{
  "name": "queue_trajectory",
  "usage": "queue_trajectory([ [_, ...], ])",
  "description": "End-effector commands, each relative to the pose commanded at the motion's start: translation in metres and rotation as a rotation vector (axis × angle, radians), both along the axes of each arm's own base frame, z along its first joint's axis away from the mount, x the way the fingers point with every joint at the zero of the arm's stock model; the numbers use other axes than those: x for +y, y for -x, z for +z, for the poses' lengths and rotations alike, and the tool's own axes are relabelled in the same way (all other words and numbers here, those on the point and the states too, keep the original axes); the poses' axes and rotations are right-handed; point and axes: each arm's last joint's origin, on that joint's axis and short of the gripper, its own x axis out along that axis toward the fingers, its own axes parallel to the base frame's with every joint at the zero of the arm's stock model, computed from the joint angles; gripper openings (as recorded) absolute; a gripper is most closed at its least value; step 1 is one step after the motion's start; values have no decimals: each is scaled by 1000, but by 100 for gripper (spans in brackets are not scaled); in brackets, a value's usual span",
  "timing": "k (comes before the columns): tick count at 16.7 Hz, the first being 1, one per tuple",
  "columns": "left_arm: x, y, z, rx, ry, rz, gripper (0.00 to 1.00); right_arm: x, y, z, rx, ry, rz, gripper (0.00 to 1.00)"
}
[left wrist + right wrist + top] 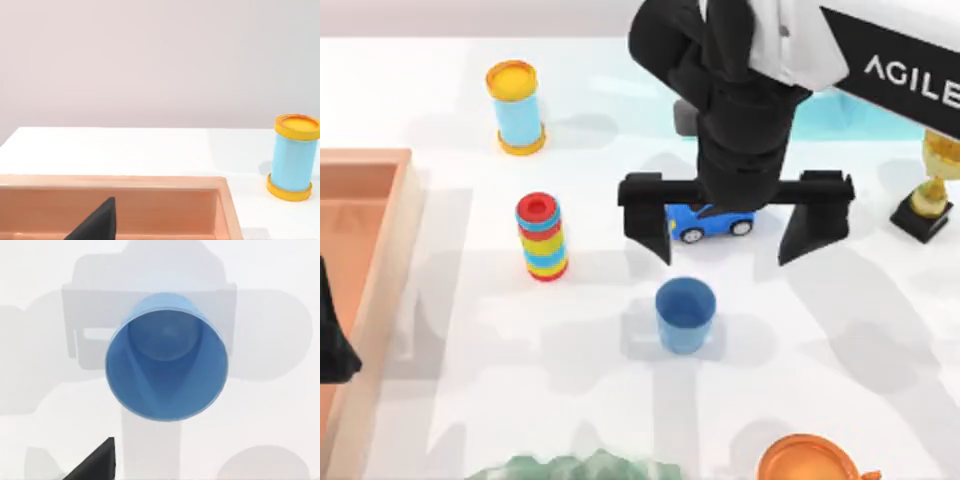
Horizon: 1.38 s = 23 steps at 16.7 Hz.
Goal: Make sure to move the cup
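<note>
The cup (685, 313) is a small plain blue tumbler standing upright and open-topped near the table's middle. The right wrist view looks straight down into the cup (167, 357). My right gripper (725, 255) hangs above the table just behind the cup. It is open wide and holds nothing, its fingers (650, 225) spread on either side of a blue toy car (710, 222). My left gripper (330, 345) is parked at the left edge over the wooden tray (380, 250), with one fingertip (97, 222) showing, and it looks open.
A light-blue cylinder with yellow ends (517, 108) stands at the back left. A stack of coloured rings (542, 238) is left of the cup. A gold trophy (930, 195) is at the right edge. An orange object (810, 462) and a green one (570, 468) lie along the front.
</note>
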Motion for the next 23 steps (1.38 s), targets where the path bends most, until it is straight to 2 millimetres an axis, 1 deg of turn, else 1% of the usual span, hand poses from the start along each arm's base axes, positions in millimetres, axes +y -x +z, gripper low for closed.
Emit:
queue_trajectory([
  [4, 0, 0, 0, 0, 0, 0, 100, -2, -1, 0, -1, -1, -4, 100],
  [6, 0, 0, 0, 0, 0, 0, 100, -1, -1, -5, 1, 0, -2, 100],
  [8, 0, 0, 0, 0, 0, 0, 100, 0, -2, -22, 4, 3, 0, 100],
  [12, 0, 0, 0, 0, 0, 0, 100, 2, -4, -71, -10, -8, 0, 100],
  [14, 0, 0, 0, 0, 0, 0, 100, 1, -1, -92, -4, -4, 0, 100],
  [16, 0, 0, 0, 0, 0, 0, 100, 0, 0, -100, 0, 0, 0, 100],
  [19, 0, 0, 0, 0, 0, 0, 100, 0, 0, -100, 0, 0, 0, 100],
  [23, 0, 0, 0, 0, 0, 0, 100, 0, 0, -100, 0, 0, 0, 70],
])
